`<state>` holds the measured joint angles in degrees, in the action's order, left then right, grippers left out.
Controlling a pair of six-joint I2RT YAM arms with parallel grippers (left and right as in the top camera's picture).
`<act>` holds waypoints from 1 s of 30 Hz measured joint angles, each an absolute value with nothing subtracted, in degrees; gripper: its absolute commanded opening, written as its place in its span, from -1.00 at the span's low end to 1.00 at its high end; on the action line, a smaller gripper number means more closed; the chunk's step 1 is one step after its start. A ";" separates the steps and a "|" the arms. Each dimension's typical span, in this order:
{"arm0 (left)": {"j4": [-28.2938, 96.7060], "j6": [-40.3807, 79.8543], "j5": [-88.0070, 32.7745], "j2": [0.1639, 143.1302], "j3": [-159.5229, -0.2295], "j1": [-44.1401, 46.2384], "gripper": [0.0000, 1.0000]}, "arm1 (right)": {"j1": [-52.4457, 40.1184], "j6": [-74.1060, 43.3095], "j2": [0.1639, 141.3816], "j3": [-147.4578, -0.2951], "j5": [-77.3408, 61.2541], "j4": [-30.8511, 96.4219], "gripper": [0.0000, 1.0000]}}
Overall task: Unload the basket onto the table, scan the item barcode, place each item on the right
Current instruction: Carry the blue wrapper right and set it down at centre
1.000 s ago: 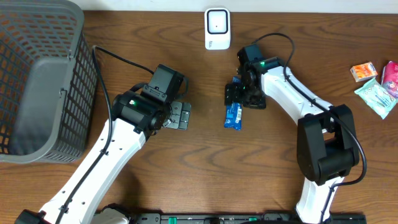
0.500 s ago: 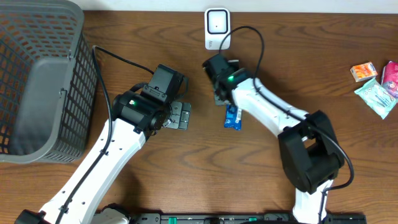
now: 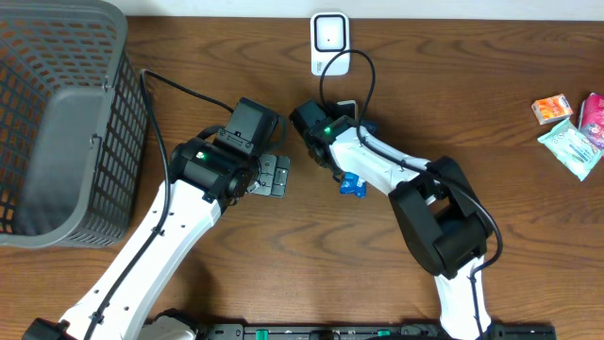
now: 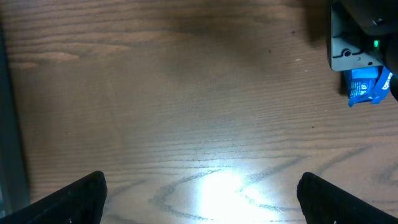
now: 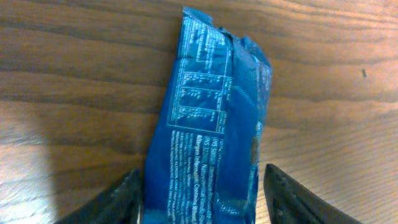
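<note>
Seen from overhead, most of the blue packet (image 3: pixel 354 183) is covered by the right arm's wrist. Only its lower end shows, near the middle of the table (image 3: pixel 283 255), on the near side of the white scanner (image 3: pixel 329 42) at the far edge. In the right wrist view the frame cuts off the packet's bottom, and the print is too fine to read; no barcode can be made out.

The right gripper (image 5: pixel 202 180) straddles the packet, which lies flat on the wood, with its jaws partly closed. One finger (image 5: pixel 118 199) seems to meet the wrapper's edge, while a sliver of wood shows beside the other. I cannot tell whether it truly has a grip.

The left gripper (image 4: pixel 202 199) hangs over bare wood, spread wide, with nothing between its fingertips (image 4: pixel 81 196). The packet shows at the upper right of its view.

A dark mesh basket (image 3: pixel 57 123) fills the table's far left corner. An orange box (image 3: pixel 552 109), a pink packet (image 3: pixel 593 113) and a pale green packet (image 3: pixel 571 146) lie at the right edge.
</note>
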<state>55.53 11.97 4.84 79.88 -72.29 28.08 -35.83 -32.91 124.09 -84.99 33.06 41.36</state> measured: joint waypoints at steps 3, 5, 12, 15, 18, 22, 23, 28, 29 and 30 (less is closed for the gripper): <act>55.51 11.97 4.86 79.88 -72.29 28.08 0.96 | -35.53 -32.71 125.12 -85.45 33.95 41.52 -0.71; 55.53 11.97 4.84 79.88 -72.29 28.08 0.96 | -35.53 -32.73 125.64 -85.52 34.37 41.50 -0.95; 55.51 11.97 4.84 79.88 -72.29 28.08 0.96 | -35.38 -32.88 125.71 -86.13 34.04 43.94 -0.98; 55.51 11.97 4.84 79.88 -72.29 28.08 0.95 | -33.91 -32.86 124.55 -86.32 29.69 44.75 -0.98; 55.53 11.97 4.84 79.88 -72.29 28.08 0.96 | -30.76 -31.44 121.54 -86.26 18.68 43.99 -0.98; 55.51 11.94 4.84 79.88 -72.29 28.08 0.96 | -24.16 -26.22 115.13 -86.21 -2.33 42.02 -0.98; 55.53 11.97 4.84 79.88 -72.29 28.08 0.95 | -22.37 -25.08 113.84 -86.21 -6.61 41.87 -0.98; 55.53 11.97 4.86 79.88 -72.29 28.08 0.96 | -14.50 -20.53 112.71 -85.78 -28.80 39.79 -0.98; 55.51 11.97 4.84 79.88 -72.29 28.08 0.96 | -13.30 -20.10 113.21 -85.23 -33.41 38.44 -0.98; 55.51 11.97 4.84 79.88 -72.29 28.08 0.95 | -12.36 -19.84 114.39 -84.05 -40.49 34.52 -0.98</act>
<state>55.51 11.97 4.84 79.88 -72.29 28.08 -12.36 -19.84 114.39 -84.05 -40.49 34.52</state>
